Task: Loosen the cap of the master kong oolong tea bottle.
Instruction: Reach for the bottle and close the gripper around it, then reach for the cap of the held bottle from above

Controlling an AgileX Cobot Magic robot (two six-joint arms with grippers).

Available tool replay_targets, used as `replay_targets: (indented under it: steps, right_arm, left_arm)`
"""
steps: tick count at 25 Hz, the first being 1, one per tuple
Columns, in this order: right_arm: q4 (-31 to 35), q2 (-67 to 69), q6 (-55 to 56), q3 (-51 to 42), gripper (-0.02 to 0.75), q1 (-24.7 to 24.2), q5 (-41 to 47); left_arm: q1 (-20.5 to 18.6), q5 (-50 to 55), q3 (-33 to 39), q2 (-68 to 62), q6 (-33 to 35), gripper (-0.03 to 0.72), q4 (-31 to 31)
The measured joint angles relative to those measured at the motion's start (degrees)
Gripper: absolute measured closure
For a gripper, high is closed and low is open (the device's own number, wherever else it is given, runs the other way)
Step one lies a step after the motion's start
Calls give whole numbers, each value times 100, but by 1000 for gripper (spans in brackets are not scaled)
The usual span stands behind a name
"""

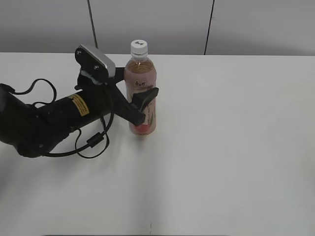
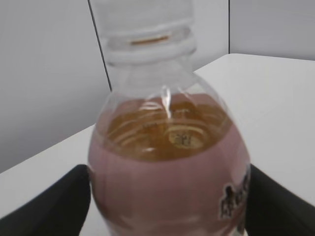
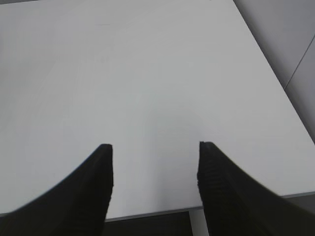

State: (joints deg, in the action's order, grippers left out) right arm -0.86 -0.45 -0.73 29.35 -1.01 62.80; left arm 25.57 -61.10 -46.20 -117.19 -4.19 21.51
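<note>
The master kong oolong tea bottle [image 1: 141, 93] stands upright on the white table, amber tea inside, pink label round its body. Its white ribbed cap [image 1: 139, 47] sits on top. My left gripper [image 1: 142, 105] is shut on the bottle's body, one black finger on each side. In the left wrist view the bottle [image 2: 167, 162] fills the frame between the two fingers [image 2: 167, 206], and the cap [image 2: 142, 19] shows blurred at the top. My right gripper [image 3: 155, 157] is open and empty over bare table; it does not show in the exterior view.
The white table [image 1: 236, 147] stretches to the right and front of the bottle. Its near edge [image 3: 147, 215] runs just below my right fingertips. A grey panelled wall [image 1: 246, 24] stands behind the table. Black cables [image 1: 93, 142] loop beside my left arm.
</note>
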Motion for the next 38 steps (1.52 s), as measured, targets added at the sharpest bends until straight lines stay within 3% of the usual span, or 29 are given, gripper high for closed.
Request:
replay_targets:
  steps: [16,24,31,38]
  right_arm:
    - [0,0,0,0,318,0,0]
    - [86,26,-5,49,318,0,6]
    - [727,1315,-504,842,341,0,6]
    - [2366,3594,-1591,1896,342,0,0]
  left_arm:
    - [0,-150,-249,-272,-12,178,39]
    - [4,-145,-252,-308,-74,257,81]
    - [4,-168,-261,-308,-73,257,234]
    - [4,37,-261,-140,-126,257,824]
